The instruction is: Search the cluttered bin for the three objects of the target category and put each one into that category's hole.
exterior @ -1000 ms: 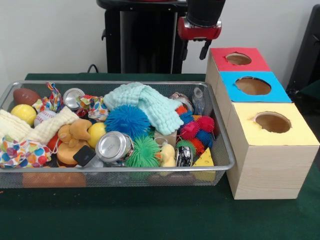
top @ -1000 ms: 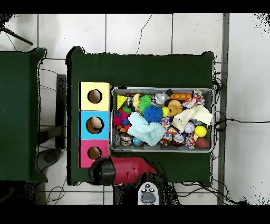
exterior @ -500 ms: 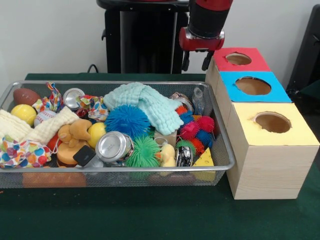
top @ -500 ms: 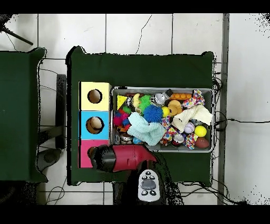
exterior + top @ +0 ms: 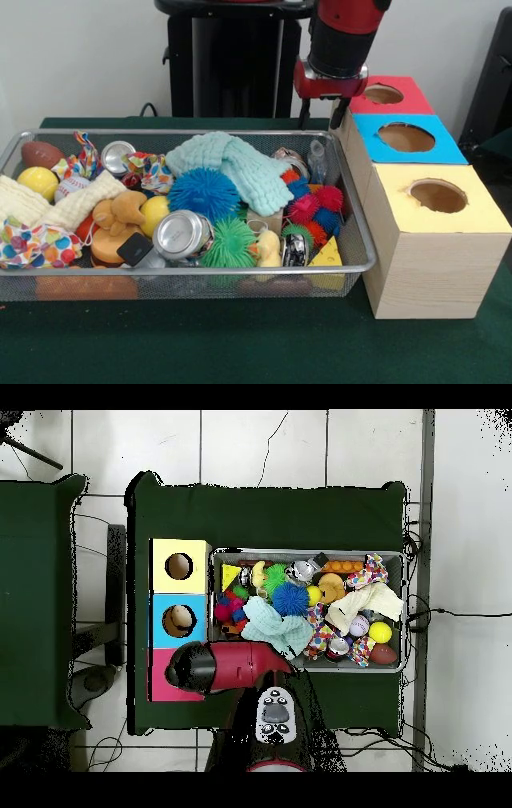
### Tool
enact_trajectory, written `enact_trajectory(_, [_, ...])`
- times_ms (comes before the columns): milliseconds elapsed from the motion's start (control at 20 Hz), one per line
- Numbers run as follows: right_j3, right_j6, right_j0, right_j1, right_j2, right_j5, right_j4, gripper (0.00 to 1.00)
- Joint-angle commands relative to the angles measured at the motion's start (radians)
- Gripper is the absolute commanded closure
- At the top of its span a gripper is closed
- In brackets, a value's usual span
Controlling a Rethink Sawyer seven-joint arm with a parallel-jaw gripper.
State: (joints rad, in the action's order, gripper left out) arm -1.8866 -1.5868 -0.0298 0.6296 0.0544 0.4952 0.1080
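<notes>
A green-covered table (image 5: 200,344) carries a wire mesh bin (image 5: 200,280) full of toys and, touching the bin's side, a row of three wooden boxes (image 5: 436,264) topped yellow, blue and red.

Desk (image 5: 240,352) covered in dark green cloth. Second green-covered desk (image 5: 35,599) at left in overhead view, apart from the first. White tiled floor (image 5: 260,444) around both. Black cables (image 5: 440,612) trail on floor at right.
</notes>
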Motion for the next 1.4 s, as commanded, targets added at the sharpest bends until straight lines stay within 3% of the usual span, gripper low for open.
enact_trajectory(50, [0.103,-0.174,0.002,-0.093,-0.062,0.03,-0.058,0.0])
enact_trajectory(800, [0.047,-0.19,-0.029,-0.173,-0.083,-0.133,-0.07,0.0])
enact_trajectory(1400, [0.061,-0.193,-0.05,-0.211,-0.104,-0.238,-0.064,0.0])
